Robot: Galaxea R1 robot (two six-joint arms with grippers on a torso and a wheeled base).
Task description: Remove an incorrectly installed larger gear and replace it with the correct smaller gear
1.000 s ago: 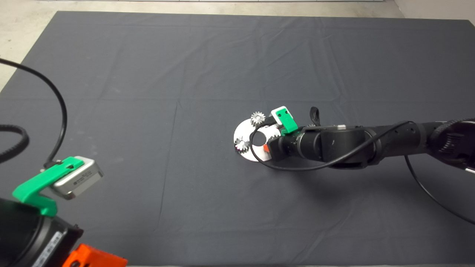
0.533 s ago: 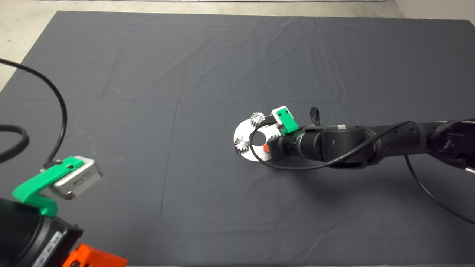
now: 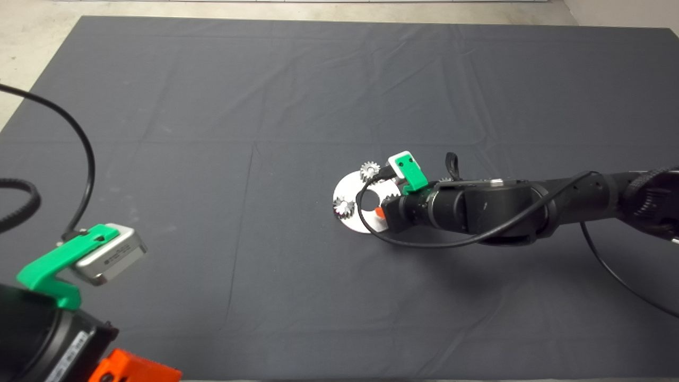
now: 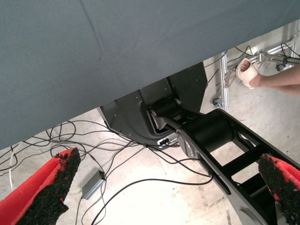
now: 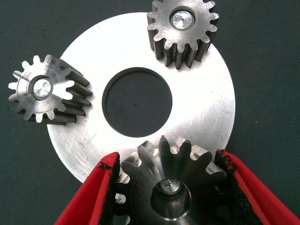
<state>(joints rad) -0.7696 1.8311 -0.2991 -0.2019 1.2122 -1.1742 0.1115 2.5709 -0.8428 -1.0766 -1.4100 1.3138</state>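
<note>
My right gripper point(image 5: 168, 159) is shut on the smaller gear point(image 5: 171, 187), silver metal like the other two on the plate. The gear sits on a pin at the near rim of a round silver plate point(image 5: 206, 108) with a centre hole. Black pads press its teeth from both sides. Two brighter silver gears point(image 5: 183, 30) point(image 5: 44, 89) stand on the plate's other pins. In the head view the right gripper point(image 3: 378, 212) is over the plate point(image 3: 350, 188) at mid-mat and hides the held gear. A toothed grey rim point(image 3: 444, 181), apparently the larger gear, peeks out behind the right wrist.
The left gripper point(image 3: 127, 371) is parked at the lower left corner of the mat, its fingers wide apart point(image 4: 171, 161). Its wrist view shows the floor with cables, a black robot base point(image 4: 206, 131) and a person's foot point(image 4: 248, 72). A black cable loops from the right wrist over the plate.
The right forearm has shifted slightly to the right. The gripper stays at the plate, and the plate and its gears have barely moved. The left arm has not moved.
</note>
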